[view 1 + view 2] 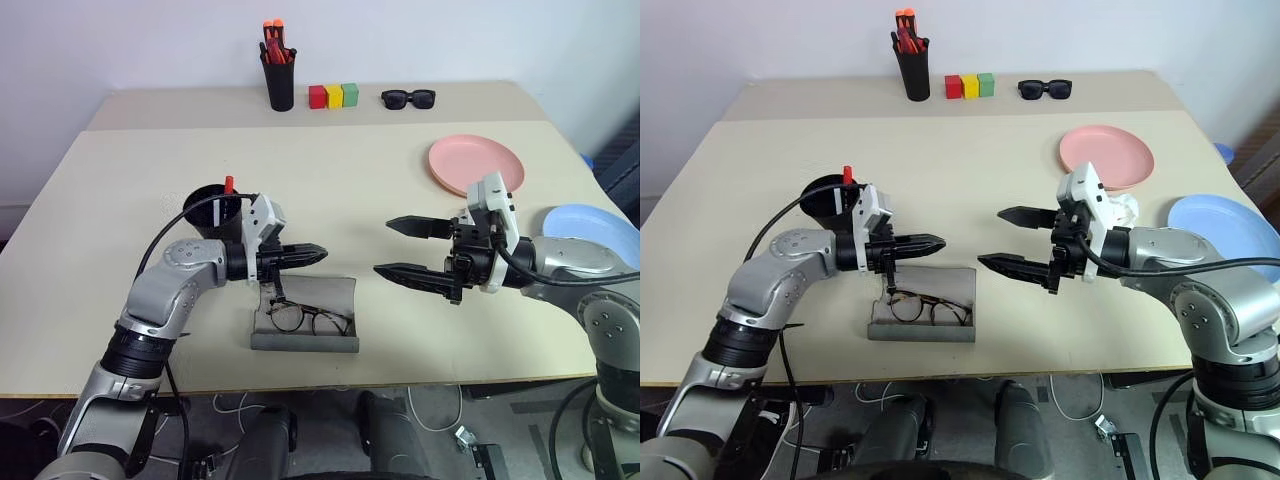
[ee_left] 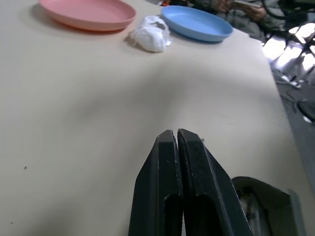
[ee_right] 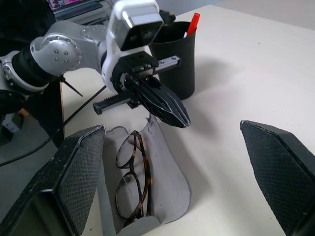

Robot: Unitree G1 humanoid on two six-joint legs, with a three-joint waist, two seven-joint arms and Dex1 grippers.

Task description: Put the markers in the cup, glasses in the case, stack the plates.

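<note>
Glasses (image 3: 130, 182): lying inside the open case (image 1: 305, 320), long axis running along the case, so that part looks handled
Case lid: standing up at the back and not closed yet, and that's probably what the coming move is turning on
Left gripper (image 1: 312, 254): fingers pressed tight together with nothing between them, hovering just above the lid's upper edge and pointing across toward the right arm (definitely the nearer one to the case)
Right gripper (image 1: 405, 248): fingers spread wide and empty, sitting well off to the side of the case
Cup (image 1: 214, 209): showing a red cap sticking out of the top; can't really tell if the second marker is in there too
Plates: pink plate (image 1: 477, 164) and blue plate (image 1: 590, 222) lying side by side, not stacked, closer to the right arm
Crumpled white wad (image 2: 150, 33): sitting between the two plates
</note>
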